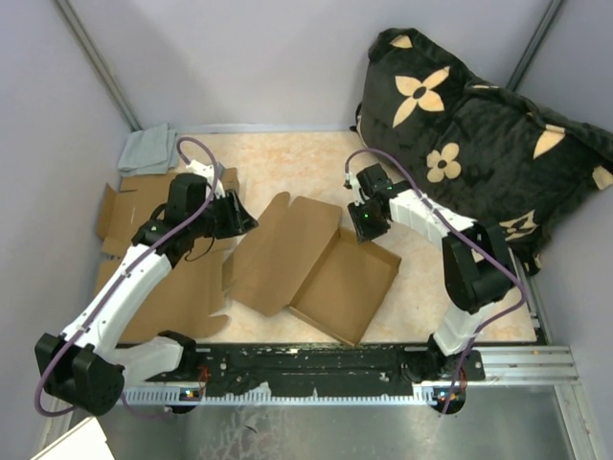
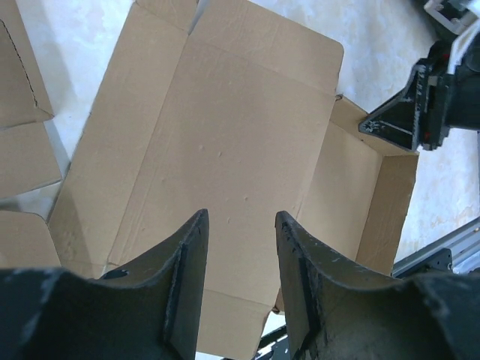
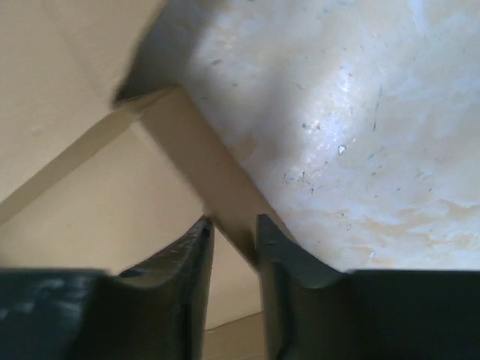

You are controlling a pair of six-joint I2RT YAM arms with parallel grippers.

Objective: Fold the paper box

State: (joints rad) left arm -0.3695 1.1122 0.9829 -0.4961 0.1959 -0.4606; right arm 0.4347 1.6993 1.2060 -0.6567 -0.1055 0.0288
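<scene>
The box (image 1: 326, 273) lies mid-table, about half folded: the tray walls stand, but the lid at its 9 o'clock is flat. The right gripper (image 3: 235, 225) is closing on the 12 o'clock wall. The left gripper (image 2: 240, 217) hangs over the lid, jaws apart and empty.

Enclosure: we note plain lavender-grey walls (image 1: 287, 57) around a pale, marbled desk (image 1: 306, 163).
Metal poles (image 1: 96, 62) stand at the far corners; black cushion (image 1: 479, 144) with tan flowers at right; grey cloth (image 1: 146, 150) far left; light soft, even.
</scene>
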